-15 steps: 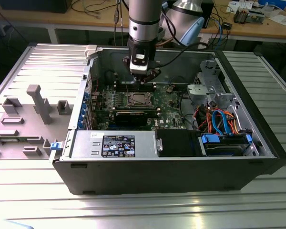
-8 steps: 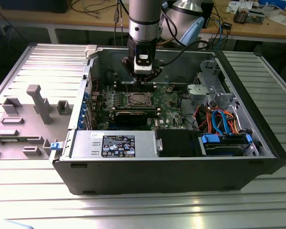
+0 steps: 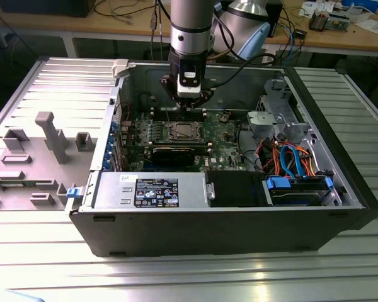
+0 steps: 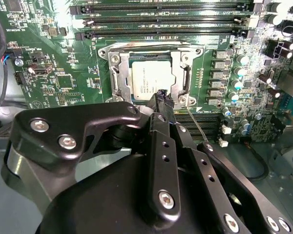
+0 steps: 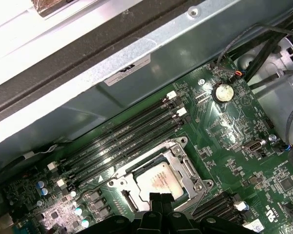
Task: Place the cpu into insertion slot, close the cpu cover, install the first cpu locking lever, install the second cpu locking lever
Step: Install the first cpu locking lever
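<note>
The cpu [image 4: 147, 81] lies flat in the insertion slot [image 4: 118, 78] on the green motherboard [image 4: 49, 73], its silver top showing through the window of the cpu cover [image 4: 186, 78], which lies down over it. My gripper [image 4: 162, 97] hovers just above the socket's edge with its dark fingertips pressed together and nothing seen between them. A thin metal lever rod [image 4: 198, 128] slants up beside the fingertips. In the first wrist view the fingertips [image 5: 156, 199] overlap the edge of the cpu [image 5: 158, 179] and cover [image 5: 185, 165]. In the exterior view the gripper [image 3: 189, 106] hangs behind the socket [image 3: 181, 132].
The board sits inside an open computer case [image 3: 340, 182] on a ribbed metal table. Long black memory slots [image 4: 161, 22] run beside the socket. A power supply [image 3: 151, 190], a drive cage [image 3: 299, 189] and coloured cables [image 3: 290, 157] fill the near side. Grey fixtures [image 3: 50, 135] stand at the exterior view's left.
</note>
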You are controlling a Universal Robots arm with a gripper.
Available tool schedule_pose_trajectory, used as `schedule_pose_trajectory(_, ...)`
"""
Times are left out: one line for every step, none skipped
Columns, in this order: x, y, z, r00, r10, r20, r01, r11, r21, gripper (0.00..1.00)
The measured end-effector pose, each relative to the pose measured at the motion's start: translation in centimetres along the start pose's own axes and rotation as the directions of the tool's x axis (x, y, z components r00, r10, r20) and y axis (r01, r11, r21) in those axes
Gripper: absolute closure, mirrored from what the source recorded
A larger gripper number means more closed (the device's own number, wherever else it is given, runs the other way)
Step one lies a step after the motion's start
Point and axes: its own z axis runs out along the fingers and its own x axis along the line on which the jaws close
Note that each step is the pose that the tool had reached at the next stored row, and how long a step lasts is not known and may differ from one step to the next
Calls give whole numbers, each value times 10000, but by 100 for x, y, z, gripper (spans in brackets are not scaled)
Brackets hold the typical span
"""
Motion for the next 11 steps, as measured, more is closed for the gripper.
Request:
schedule_pose_trajectory(0, 0, 0, 10000, 0, 0, 0, 10000, 0, 89)
schedule_pose_trajectory(0, 0, 0, 10000, -1, 0, 1, 10000, 0, 89)
schedule_pose_trajectory(0, 0, 0, 10000, -1, 0, 1, 10000, 0, 89)
schedule_pose_trajectory(0, 0, 0, 10000, -1, 0, 1, 10000, 0, 89)
schedule_pose_trajectory(0, 0, 0, 10000, -8, 0, 8, 10000, 0, 89)
schedule_pose_trajectory(0, 0, 0, 10000, -32, 0, 32, 10000, 0, 89)
schedule_pose_trajectory(0, 0, 0, 10000, -66, -1, 66, 10000, 0, 89)
schedule_pose_trajectory(0, 0, 0, 9999, -135, -3, 135, 9999, 1, 89)
schedule_pose_trajectory(0, 0, 0, 9992, -392, -7, 392, 9992, 3, 89)
schedule_pose_trajectory(1, 0, 0, 9981, -622, -12, 622, 9981, 4, 89)
schedule_pose_trajectory(1, 0, 0, 9971, -766, -15, 766, 9971, 4, 89)
